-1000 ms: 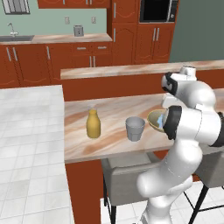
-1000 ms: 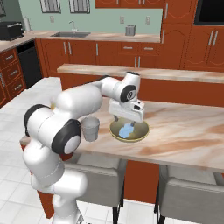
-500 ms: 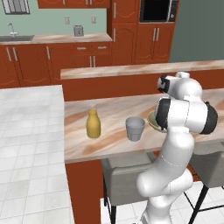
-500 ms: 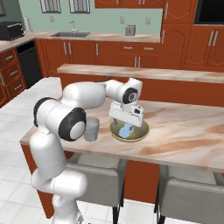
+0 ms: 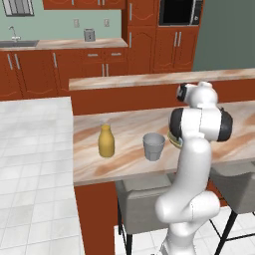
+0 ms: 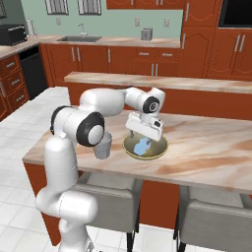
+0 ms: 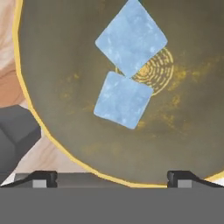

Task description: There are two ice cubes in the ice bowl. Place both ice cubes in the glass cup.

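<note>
Marbled surface (image 6: 206,147): tool (image 7: 112,177) has descended over ice bowl (image 7: 183,144), jaws spread, empty; both ice cubes (image 7: 124,99) still ungrasped; glass cup (image 5: 154,146) empty.

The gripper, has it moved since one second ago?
Yes. In the right base view the gripper has come down closer to the ice bowl, which stays beside the glass cup.

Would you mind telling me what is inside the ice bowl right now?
Two pale blue ice cubes lie in the ice bowl, touching at a corner near its centre. The gripper hovers above them, open. The bowl floor beneath the cubes is hidden.
</note>
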Robot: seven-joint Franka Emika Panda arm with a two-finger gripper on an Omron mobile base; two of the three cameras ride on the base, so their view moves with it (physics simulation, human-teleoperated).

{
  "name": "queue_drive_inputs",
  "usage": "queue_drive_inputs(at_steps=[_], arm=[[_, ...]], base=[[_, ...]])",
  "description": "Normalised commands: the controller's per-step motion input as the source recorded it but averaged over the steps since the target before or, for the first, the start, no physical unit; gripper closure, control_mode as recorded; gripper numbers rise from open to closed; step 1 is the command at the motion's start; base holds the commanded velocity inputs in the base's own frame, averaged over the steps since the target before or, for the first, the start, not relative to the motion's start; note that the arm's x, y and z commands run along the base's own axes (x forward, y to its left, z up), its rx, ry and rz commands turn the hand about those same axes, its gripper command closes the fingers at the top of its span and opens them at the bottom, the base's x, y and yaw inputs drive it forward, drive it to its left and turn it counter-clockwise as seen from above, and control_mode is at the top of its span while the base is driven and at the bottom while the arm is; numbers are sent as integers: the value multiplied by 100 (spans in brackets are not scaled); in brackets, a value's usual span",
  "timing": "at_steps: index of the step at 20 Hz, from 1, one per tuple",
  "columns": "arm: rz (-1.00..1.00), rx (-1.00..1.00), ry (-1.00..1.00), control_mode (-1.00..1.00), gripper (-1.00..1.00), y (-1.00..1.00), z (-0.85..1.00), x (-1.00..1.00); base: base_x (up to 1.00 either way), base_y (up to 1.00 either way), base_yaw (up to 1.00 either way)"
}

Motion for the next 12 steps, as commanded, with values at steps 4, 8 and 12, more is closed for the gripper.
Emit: queue_drive_inputs(at_steps=[4,8,12], arm=[[0,0,0,-100,-100,0,-24,48],[0,0,2,-100,-100,0,-35,21],[0,-2,10,-100,-100,9,-37,0]], base=[[0,0,0],[0,0,0],[0,0,0]])
